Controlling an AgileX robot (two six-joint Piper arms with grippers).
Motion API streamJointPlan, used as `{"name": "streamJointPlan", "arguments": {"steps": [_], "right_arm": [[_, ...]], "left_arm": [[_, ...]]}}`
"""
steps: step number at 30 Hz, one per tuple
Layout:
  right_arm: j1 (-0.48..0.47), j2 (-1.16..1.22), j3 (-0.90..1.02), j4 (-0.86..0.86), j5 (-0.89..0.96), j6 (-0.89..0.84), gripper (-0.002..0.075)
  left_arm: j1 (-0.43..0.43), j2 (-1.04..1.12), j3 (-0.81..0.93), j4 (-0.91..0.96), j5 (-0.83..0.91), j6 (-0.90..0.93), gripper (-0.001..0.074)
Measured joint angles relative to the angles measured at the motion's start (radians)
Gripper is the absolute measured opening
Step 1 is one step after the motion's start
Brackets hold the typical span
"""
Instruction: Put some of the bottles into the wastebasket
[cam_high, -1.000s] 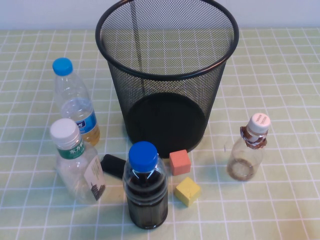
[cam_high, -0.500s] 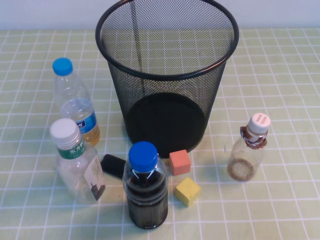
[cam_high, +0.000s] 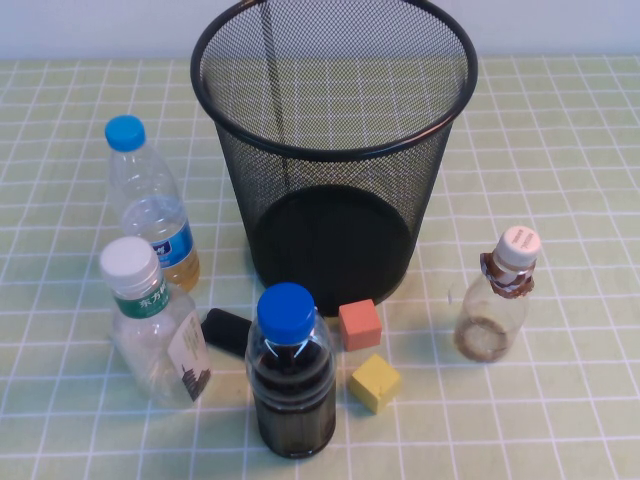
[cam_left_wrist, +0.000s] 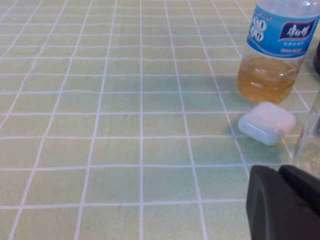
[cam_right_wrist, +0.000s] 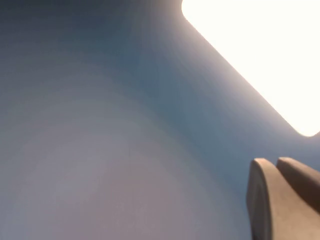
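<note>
Nearest us on the bench (cam_high: 560, 420), which wears a pale green cloth with a white grid, stands a squat clear plastic bottle with a blue cap and dark liquid (cam_high: 291, 375). Just to its right sit a yellow cube (cam_high: 374, 381) and, a little farther back, a salmon-pink cube (cam_high: 359, 324); a small black object (cam_high: 227, 329) lies just to its left. On the left stands a squat clear bottle with a white cap and green-white label (cam_high: 155, 325), and behind it a taller clear bottle with a blue cap, a blue label and amber liquid at the bottom (cam_high: 150, 205). Well to the right stands a small clear bottle with a white cap and brown neck wrap (cam_high: 496, 296).

Farthest back, at the centre, is the large round black wire-mesh wastebasket (cam_high: 334, 150), upright, nothing visible inside.

Neither arm shows from above. In its own wrist view, our left tool (cam_left_wrist: 284, 202) hangs low over the cloth with its fingers pressed together, holding nothing, near the amber-liquid bottle and a small white rounded case (cam_left_wrist: 267, 122). Our right tool (cam_right_wrist: 280, 197) is likewise closed and empty, aimed away from the bench at a plain surface with a bright patch.

We judge the task not yet begun — all four bottles stand outside the wastebasket. The next move calls for opening one tool, closing on a bottle body, and lifting it above the tall rim.
</note>
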Motion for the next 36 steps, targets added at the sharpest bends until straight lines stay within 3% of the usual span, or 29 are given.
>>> {"name": "streamJointPlan", "arguments": {"steps": [7, 17, 21, 27, 32, 36], "right_arm": [[0.0, 0.303, -0.275, -0.002, 0.41, 0.004, 0.0], [0.0, 0.579, -0.28, 0.054, 0.498, -0.005, 0.0], [0.014, 0.673, -0.324, 0.05, 0.685, -0.091, 0.0], [0.153, 0.843, -0.511, 0.05, 0.957, -0.199, 0.0], [0.297, 1.043, -0.732, 0.048, 1.253, -0.197, 0.0], [0.356, 1.18, -0.887, 0.05, 1.429, -0.154, 0.0]], "left_arm": [[0.0, 0.0, 0.0, 0.0, 0.0, 0.0, -0.0004], [0.0, 0.0, 0.0, 0.0, 0.0, 0.0, -0.0005], [0.0, 0.0, 0.0, 0.0, 0.0, 0.0, -0.0004], [0.0, 0.0, 0.0, 0.0, 0.0, 0.0, -0.0005], [0.0, 0.0, 0.0, 0.0, 0.0, 0.0, -0.0004], [0.0, 0.0, 0.0, 0.0, 0.0, 0.0, -0.0004]]}}
